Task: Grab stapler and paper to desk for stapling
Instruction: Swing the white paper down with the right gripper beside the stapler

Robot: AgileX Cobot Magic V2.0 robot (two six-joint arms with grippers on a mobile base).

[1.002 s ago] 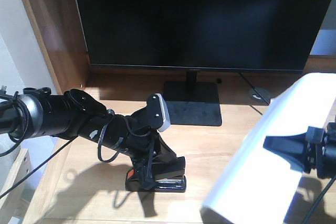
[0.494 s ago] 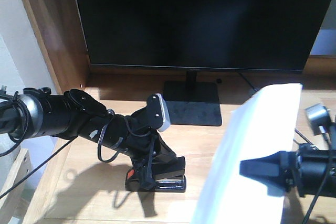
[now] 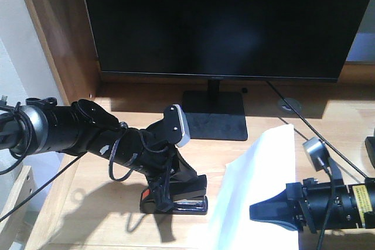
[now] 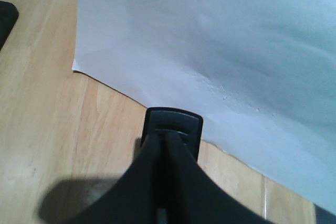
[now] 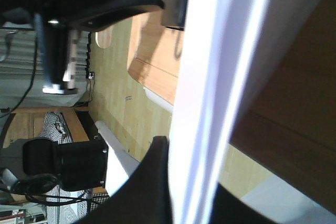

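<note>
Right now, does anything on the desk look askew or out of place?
Only the paper: pinched in the right gripper, it stands bowed and tilted, not flat on the desk. The stapler, clamped in the left gripper, sits base-down.

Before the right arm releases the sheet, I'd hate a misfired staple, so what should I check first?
1. The stapler standing on the desk: ok.
2. The left gripper shut on the stapler: ok.
3. The right gripper pinching the paper: ok.
4. The paper lying flat on the desk: not ok, it slopes up toward the right gripper.
5. The paper edge inside the stapler's mouth: cannot tell; it lies close by the nose.
</note>
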